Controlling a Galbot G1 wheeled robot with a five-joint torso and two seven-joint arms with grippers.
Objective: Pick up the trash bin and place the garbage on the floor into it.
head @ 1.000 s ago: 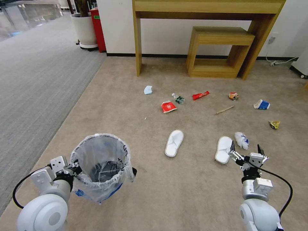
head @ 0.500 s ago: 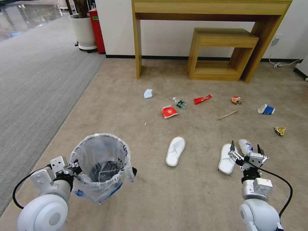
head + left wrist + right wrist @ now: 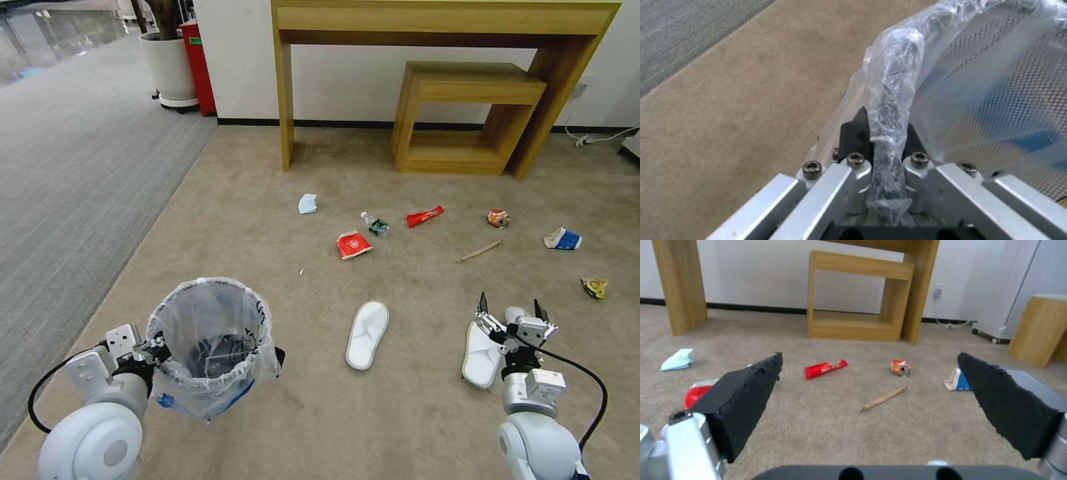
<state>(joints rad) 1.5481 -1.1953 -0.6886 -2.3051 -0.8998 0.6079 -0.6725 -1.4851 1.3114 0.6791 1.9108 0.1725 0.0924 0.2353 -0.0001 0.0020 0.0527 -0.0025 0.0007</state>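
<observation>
The trash bin (image 3: pixel 207 347), lined with a crinkly bag, hangs at the lower left with my left gripper (image 3: pixel 157 347) shut on its rim; the left wrist view shows the gripper (image 3: pixel 885 123) pinching the bag-covered rim (image 3: pixel 900 73). My right gripper (image 3: pixel 512 313) is open above the right white slipper (image 3: pixel 481 350), and a crumpled plastic bag peeks out behind it. The other slipper (image 3: pixel 367 333) lies mid-floor. Farther off on the beige floor (image 3: pixel 413 413) lie red wrappers (image 3: pixel 353 245) (image 3: pixel 425 215), a mini bottle (image 3: pixel 375 225), a mask (image 3: pixel 307 203), a stick (image 3: pixel 480 251), a cup (image 3: pixel 563 239) and packets (image 3: pixel 499 217) (image 3: pixel 595 287).
A tall wooden desk (image 3: pixel 433 20) and a low wooden shelf (image 3: pixel 467 113) stand against the far wall. A white planter (image 3: pixel 167 63) and a red box (image 3: pixel 200 60) sit at the far left by the grey carpet (image 3: pixel 67 167). A wooden stool (image 3: pixel 1040 328) stands at the right.
The whole picture has shifted: the camera has moved forward and the litter looks closer. Both arms hold their pose; the right gripper now hangs over the right slipper and the plastic bag.
</observation>
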